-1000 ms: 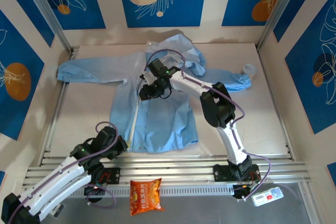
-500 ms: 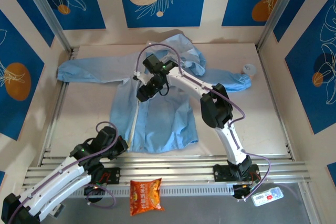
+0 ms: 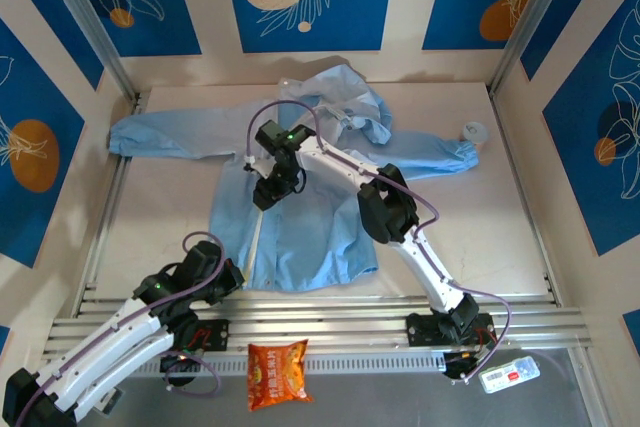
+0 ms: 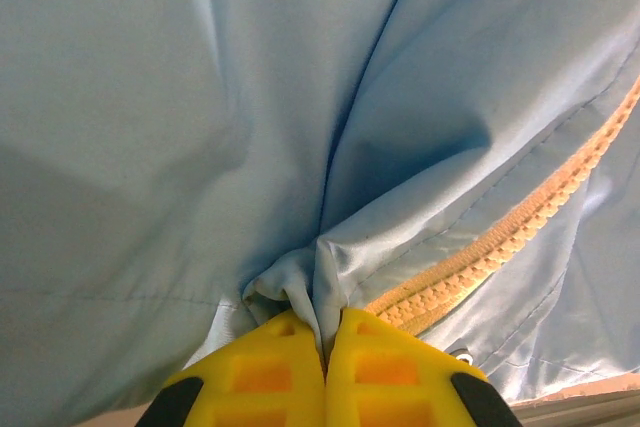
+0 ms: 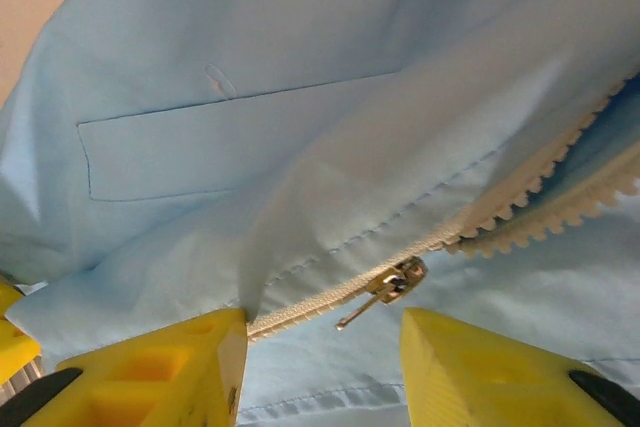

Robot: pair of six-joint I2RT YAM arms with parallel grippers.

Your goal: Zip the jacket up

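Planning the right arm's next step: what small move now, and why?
Probably ease the right gripper forward and shut its open jaws on the zipper pull lying just ahead between them; the left gripper pins the jacket hem.

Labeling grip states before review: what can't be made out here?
- Top view: right gripper covers the zipper pull.
- Left wrist: how much jacket hem the left gripper pinches; the fold is hidden inside its shut jaws.
- Right wrist: the zipper teeth run off the right edge; open length unknown.
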